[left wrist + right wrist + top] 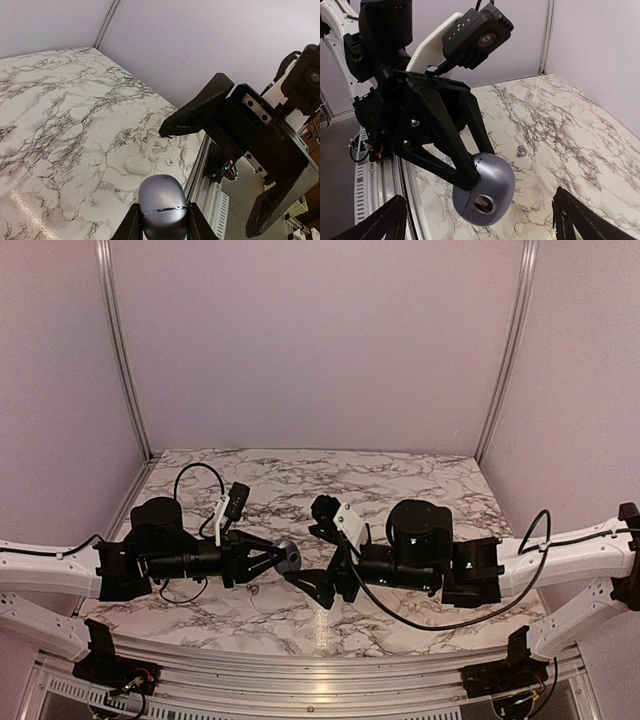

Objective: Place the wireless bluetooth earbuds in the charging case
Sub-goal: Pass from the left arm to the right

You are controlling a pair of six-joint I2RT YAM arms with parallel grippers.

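Both arms reached inward from the sides over the marble table [420,480], their grippers facing each other. The left gripper [277,559] was clamped on the single charging case [487,185], holding it up off the table. The right gripper [313,546] stood with jaws spread wide just beside the case. On the table near the front rail lay one white oval piece [137,165] and two tiny pale bits [170,161], too small to identify.
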